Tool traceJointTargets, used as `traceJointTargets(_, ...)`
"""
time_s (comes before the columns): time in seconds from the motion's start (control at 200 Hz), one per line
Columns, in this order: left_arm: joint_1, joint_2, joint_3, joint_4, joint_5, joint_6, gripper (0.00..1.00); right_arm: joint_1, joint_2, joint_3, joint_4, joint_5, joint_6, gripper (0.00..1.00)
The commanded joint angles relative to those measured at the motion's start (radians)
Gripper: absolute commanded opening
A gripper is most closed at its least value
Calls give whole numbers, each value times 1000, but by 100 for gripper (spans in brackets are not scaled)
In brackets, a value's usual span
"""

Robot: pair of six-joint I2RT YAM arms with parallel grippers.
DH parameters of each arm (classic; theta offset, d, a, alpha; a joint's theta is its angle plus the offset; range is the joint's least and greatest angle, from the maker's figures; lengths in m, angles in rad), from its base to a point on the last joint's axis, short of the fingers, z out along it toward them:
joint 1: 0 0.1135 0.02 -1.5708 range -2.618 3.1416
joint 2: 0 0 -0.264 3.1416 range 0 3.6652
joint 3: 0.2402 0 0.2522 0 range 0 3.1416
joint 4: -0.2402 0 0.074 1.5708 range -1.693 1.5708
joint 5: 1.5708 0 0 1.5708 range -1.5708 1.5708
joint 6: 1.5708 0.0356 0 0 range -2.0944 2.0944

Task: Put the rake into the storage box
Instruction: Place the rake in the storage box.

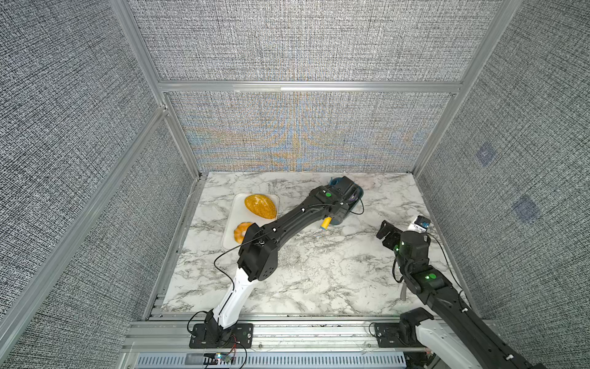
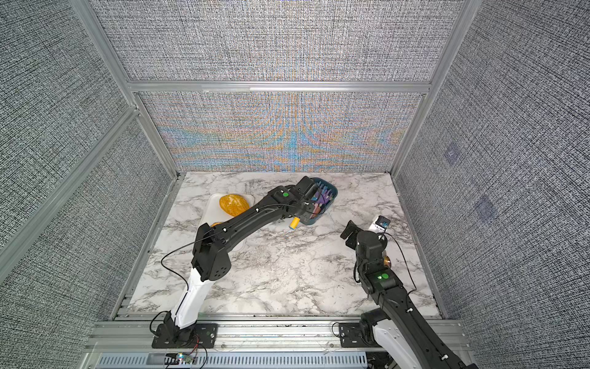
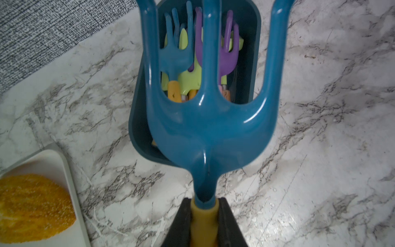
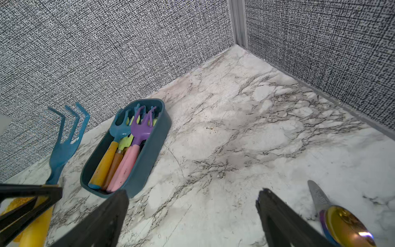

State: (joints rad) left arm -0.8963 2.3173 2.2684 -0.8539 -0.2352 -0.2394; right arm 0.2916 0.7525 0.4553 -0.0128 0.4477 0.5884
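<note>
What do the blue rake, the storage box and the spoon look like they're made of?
The rake: glossy moulded plastic head, judging by sharp highlights; yellow handle duller, plastic or painted wood. The storage box: probably plastic, satin teal, rounded moulded corners. The spoon: likely polished metal, mirror-like gold-to-purple sheen.

light: bright, even, soft shadows | moiré: back wall [image 1: 293,143] | glare: streaks on rake [image 3: 209,128] | edges: wide-angle bending

Grey woven-fabric wall panels [image 1: 303,41] in alu frame [image 1: 309,87] enclose white marble-look tabletop [image 1: 319,271], evenly lit.
</note>
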Motion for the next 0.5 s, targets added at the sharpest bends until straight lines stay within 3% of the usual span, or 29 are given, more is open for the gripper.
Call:
traceJointTargets(0.0, 11, 66, 69, 99, 27, 75, 0, 1, 4, -6, 17, 28, -7, 99)
traceJointTargets(0.28, 43, 211, 204, 236, 137, 103, 0, 0, 16, -3, 20, 24, -18, 99)
traceJointTargets(0.495, 66, 280, 255, 235, 187, 83, 0, 0, 23, -2, 32, -8, -56, 99)
